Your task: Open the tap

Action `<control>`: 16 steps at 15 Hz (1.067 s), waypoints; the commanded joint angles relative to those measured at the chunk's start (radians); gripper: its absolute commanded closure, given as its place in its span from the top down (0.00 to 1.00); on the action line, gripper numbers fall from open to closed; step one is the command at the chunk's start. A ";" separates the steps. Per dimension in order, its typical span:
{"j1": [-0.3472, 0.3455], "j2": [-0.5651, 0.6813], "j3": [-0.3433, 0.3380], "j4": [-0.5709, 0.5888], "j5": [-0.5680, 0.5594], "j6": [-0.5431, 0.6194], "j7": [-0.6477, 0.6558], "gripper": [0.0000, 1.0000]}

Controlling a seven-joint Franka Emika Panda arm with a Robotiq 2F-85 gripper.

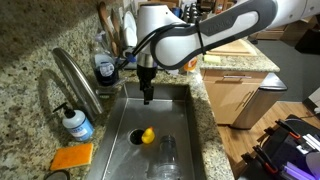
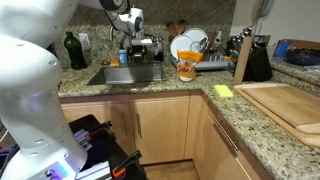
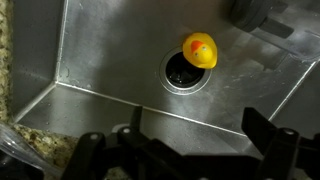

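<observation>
Jaws gape wide, seemingly empty, over smooth steel sink (image 3: 100,50) holding rounded yellow duck (image 3: 200,50), beside arched brushed-steel tap (image 1: 78,78)

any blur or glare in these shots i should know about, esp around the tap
In an exterior view the tap is clear, with a soft highlight along its spout. In an exterior view the robot's white body fills the left, near and blurred. In the wrist view the gripper is a dark, out-of-focus shape along the bottom, and the sink floor shows a mild sheen.
</observation>
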 commanded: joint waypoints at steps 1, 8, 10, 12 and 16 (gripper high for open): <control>0.040 0.111 -0.008 0.140 -0.013 0.005 -0.004 1.00; 0.121 0.249 -0.061 0.373 -0.064 0.220 0.036 1.00; 0.097 0.205 -0.033 0.304 -0.041 0.183 0.022 1.00; 0.097 0.206 -0.033 0.301 -0.040 0.182 0.022 1.00; 0.068 0.247 0.006 0.342 0.008 0.193 -0.010 1.00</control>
